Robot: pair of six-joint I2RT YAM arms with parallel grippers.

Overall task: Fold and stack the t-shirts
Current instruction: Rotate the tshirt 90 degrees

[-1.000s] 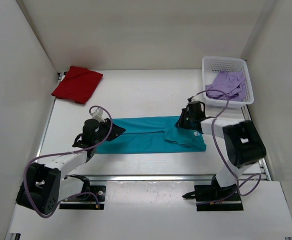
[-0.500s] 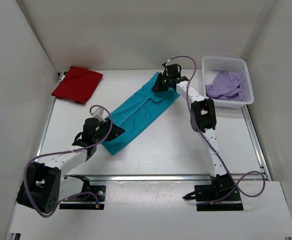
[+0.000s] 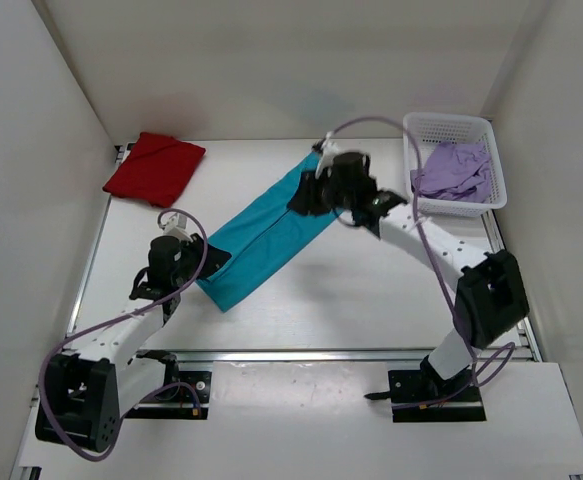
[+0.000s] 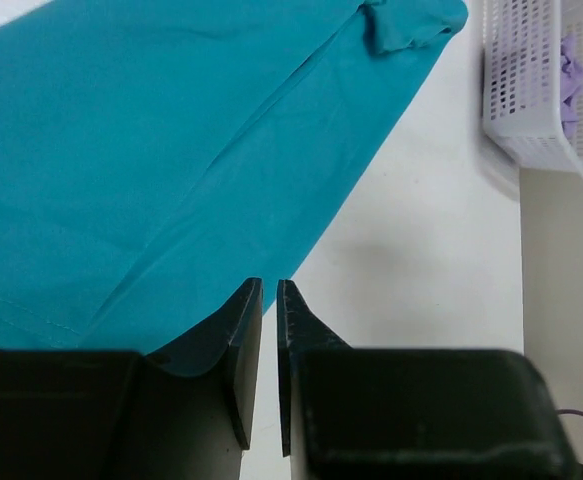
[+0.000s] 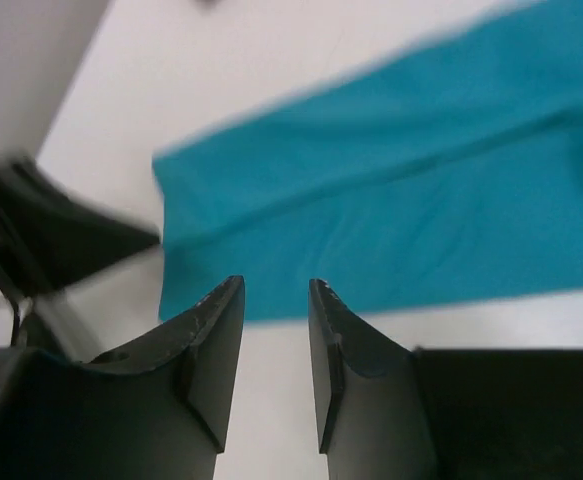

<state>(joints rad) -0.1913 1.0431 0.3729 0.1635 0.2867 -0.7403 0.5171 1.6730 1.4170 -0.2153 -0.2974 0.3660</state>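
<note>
You have the teal t-shirt folded into a long strip, lying flat on the table on a diagonal, its near end toward the left arm and its far end pointing toward the right back corner. Your left gripper sits at the near-left end of the strip, right at the cloth's edge, with its fingers drawn almost together so only a thin slit shows. From the wrist view it does not seem to have fabric pinched, though the edge runs behind one finger and you cannot be sure. Your right gripper hangs above the far part of the shirt with its fingers plainly apart and nothing between them; that view is blurred. A folded red t-shirt lies in the far left corner, well apart from the teal one. The white basket in the far right corner holds a crumpled purple t-shirt.
</note>
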